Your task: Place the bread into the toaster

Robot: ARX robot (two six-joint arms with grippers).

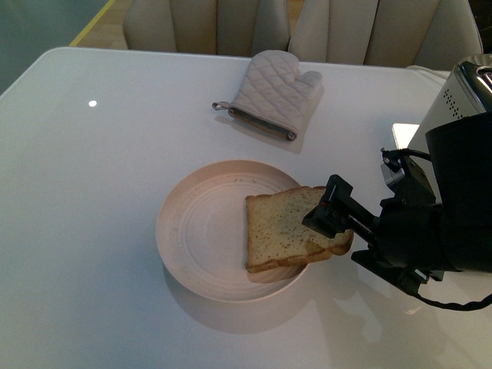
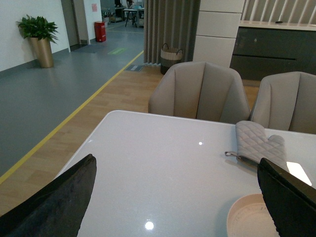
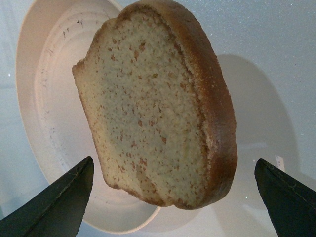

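A slice of bread (image 1: 280,227) with speckled crumb and brown crust lies on the right rim of a cream plate (image 1: 196,231), its rounded end hanging over the edge. My right gripper (image 1: 329,211) is open right at that overhanging end. In the right wrist view the bread (image 3: 158,108) fills the middle, and the two dark fingertips (image 3: 59,205) stand wide apart on either side of it, not touching. The toaster (image 1: 461,96) stands at the right edge, partly hidden by my right arm. My left gripper (image 2: 175,197) is open and empty above the table.
A grey quilted oven mitt (image 1: 273,92) lies behind the plate; it also shows in the left wrist view (image 2: 256,143). Beige chairs (image 1: 215,23) stand along the far edge of the white table (image 1: 92,192). The plate's rim (image 2: 247,217) shows near my left gripper.
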